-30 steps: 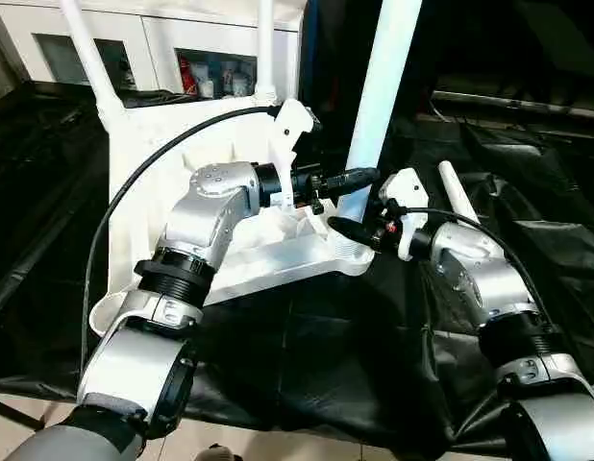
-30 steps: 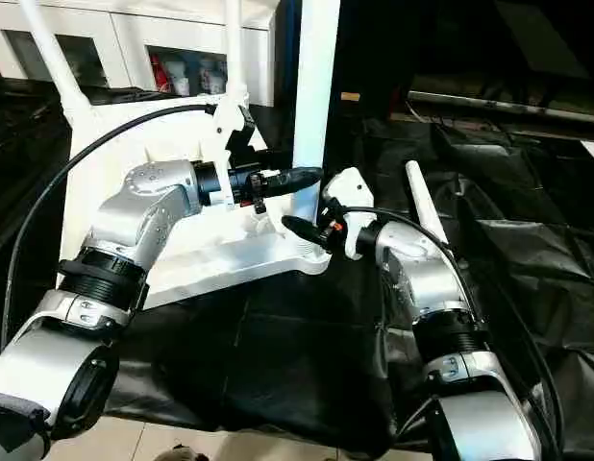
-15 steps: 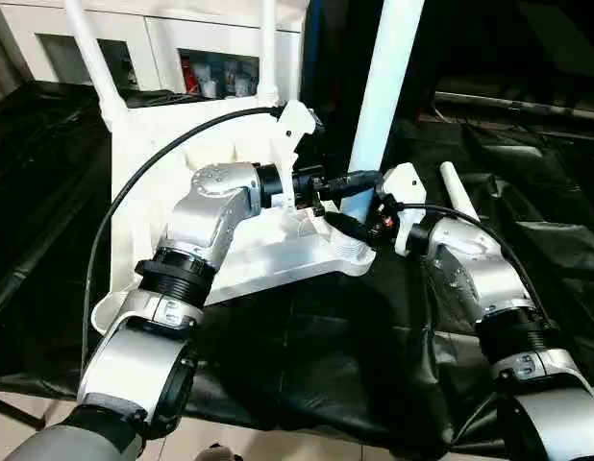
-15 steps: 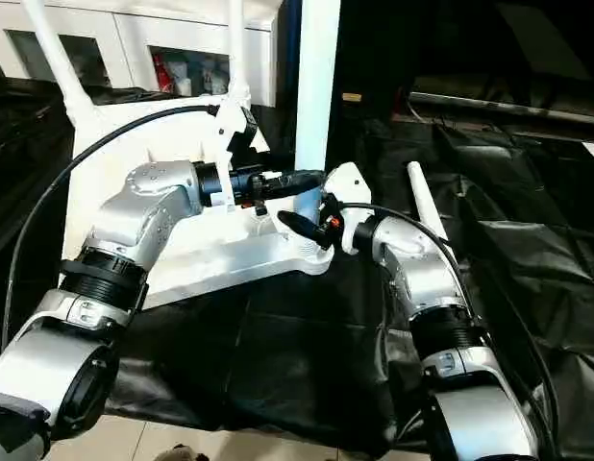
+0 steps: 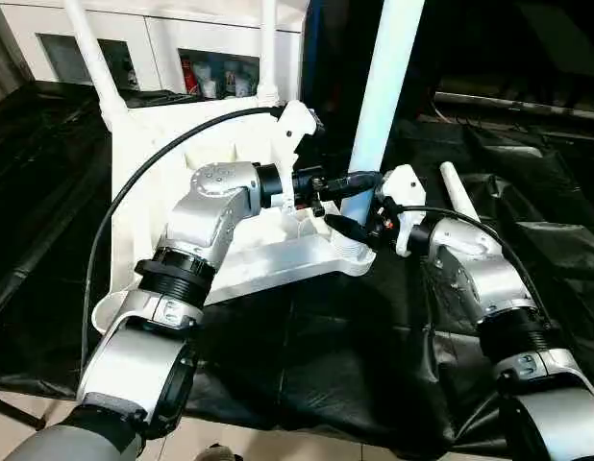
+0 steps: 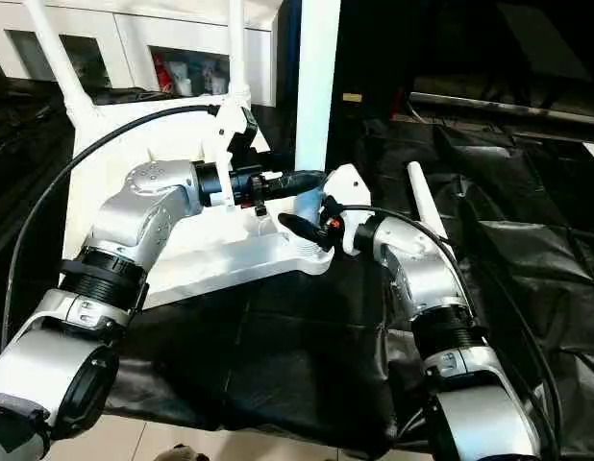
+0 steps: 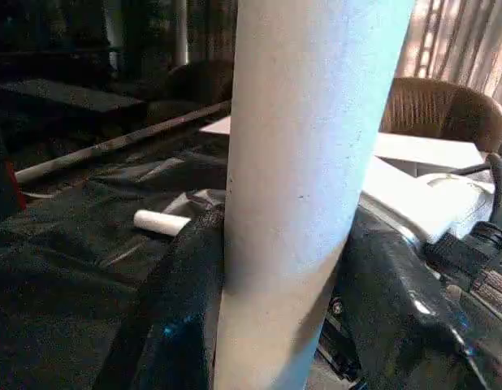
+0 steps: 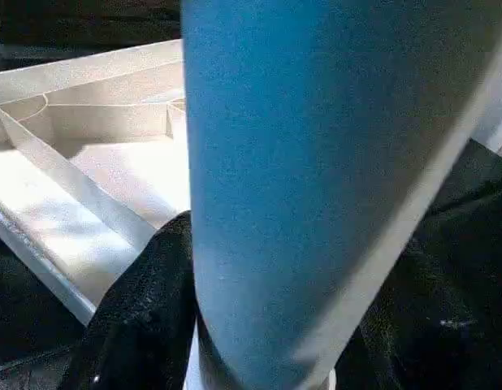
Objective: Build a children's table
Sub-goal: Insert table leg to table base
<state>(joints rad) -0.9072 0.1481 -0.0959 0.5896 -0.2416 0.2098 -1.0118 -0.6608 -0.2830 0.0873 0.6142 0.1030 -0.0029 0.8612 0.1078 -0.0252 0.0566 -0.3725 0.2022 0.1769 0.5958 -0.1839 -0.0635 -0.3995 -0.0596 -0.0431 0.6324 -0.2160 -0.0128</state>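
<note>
The children's table top (image 5: 153,163) lies upside down on black cloth with its ribbed underside up. Two white legs (image 5: 93,60) (image 5: 267,48) stand in its far corners. A third leg (image 5: 382,91) stands upright in the near right corner socket (image 5: 356,252). My left gripper (image 5: 366,178) is shut on this leg a little above the socket, and its black fingers (image 7: 182,309) press the leg's sides in the left wrist view. My right gripper (image 5: 347,228) sits lower, against the leg's base at the socket. Another leg (image 5: 457,195) lies loose on the cloth to the right.
Crumpled black cloth (image 5: 326,355) covers the work surface around the table top. A white cabinet (image 5: 162,38) with small items on its shelves stands behind. A black cable (image 5: 114,221) arcs over my left arm.
My right gripper has opened slightly, up against the base of the upright leg. My left gripper holds the leg as before.
</note>
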